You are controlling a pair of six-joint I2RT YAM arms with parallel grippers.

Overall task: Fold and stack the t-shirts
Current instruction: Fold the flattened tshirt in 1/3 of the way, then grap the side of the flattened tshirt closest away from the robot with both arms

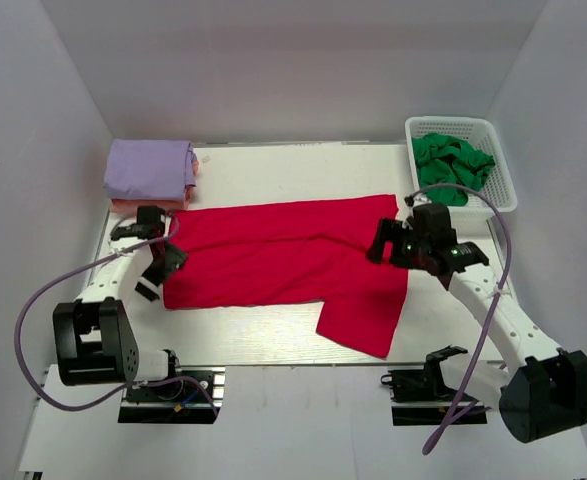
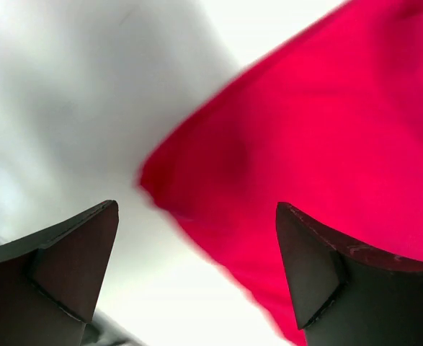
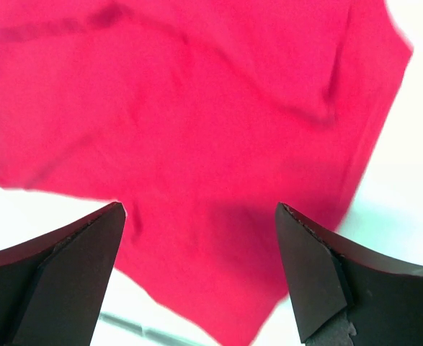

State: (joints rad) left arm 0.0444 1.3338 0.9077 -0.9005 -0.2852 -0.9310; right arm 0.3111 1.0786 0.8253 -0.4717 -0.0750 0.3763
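Red t-shirt (image 1: 283,255): spread flat across the middle of the worktop (image 1: 273,168), with one part trailing toward the near edge. Lavender t-shirt (image 1: 150,168): folded and stacked on a peach t-shirt (image 1: 123,206) at the far left corner. Green t-shirt (image 1: 453,160): heaped in the white basket (image 1: 501,180) at the far right corner. The left jaws are held apart and empty at the red shirt's left edge. The right jaws are likewise parted and empty over its right end.
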